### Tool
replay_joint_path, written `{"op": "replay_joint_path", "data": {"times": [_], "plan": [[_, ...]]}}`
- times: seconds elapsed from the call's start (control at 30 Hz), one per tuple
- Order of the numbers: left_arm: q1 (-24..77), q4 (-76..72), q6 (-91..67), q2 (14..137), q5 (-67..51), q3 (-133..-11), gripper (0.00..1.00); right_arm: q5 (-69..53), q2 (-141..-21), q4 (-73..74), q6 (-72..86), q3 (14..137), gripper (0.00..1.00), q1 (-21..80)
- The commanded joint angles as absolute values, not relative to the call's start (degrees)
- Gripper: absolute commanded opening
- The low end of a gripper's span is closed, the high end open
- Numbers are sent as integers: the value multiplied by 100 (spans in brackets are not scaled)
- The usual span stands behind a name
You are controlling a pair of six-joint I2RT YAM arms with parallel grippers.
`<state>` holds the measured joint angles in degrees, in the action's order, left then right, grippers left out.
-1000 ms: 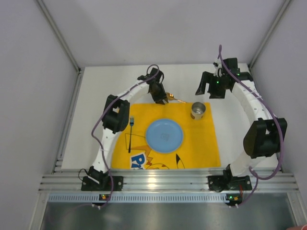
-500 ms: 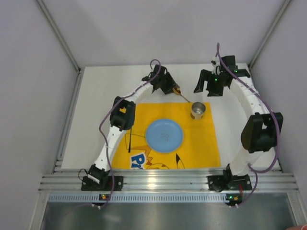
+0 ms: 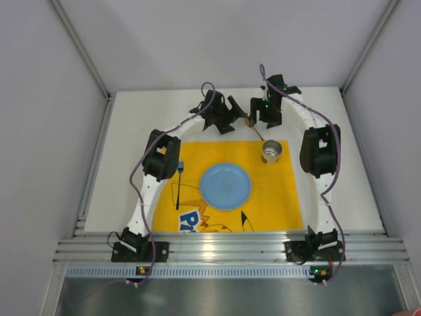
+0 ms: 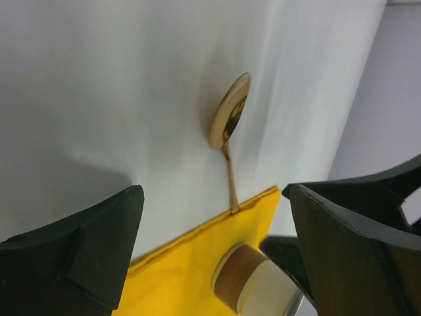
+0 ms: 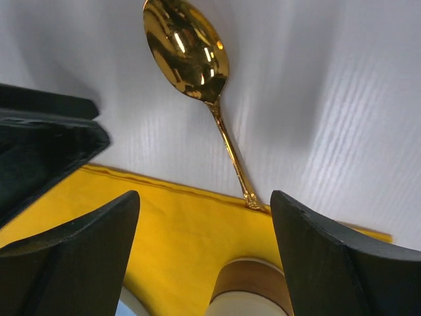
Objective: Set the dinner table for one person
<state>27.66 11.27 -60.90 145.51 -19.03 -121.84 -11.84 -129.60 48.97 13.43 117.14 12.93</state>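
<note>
spoon (image 5: 187,49): gold, lying flat between the right fingers (image 5: 342,263), handle tip touching the edge of the placemat (image 5: 171,237)
cup (image 5: 253,280): on the yellow, between those fingers too

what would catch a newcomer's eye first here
The yellow cartoon placemat in the middle of the white table, a blue plate at its centre. Then the gold spoon lying past the mat's far edge, handle tip at the hem, with the left gripper and right gripper both open above it.

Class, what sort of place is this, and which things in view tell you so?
Most likely a robotics lab test cell, not a home: a left arm and a right arm are bolted to a metal rail, and plain grey panels stand around the white dinner table.
</note>
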Motion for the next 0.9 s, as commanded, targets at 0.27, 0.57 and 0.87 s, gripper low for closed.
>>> {"op": "replay_joint_path", "data": {"times": [0.27,0.57,0.87], "plan": [[1942,1871,-5283,12280,-1723,-10433,98,-141,-13622,5247,1134,12172,77,1582],[1942,1960,-5098,11260,-1591,-9572,99,-18,-14272,5247,1090,12673,64,1625],[1942,2215,-4887,10574,-1363,-8808,98,1159,-14651,5431,976,12849,25,1968]]}}
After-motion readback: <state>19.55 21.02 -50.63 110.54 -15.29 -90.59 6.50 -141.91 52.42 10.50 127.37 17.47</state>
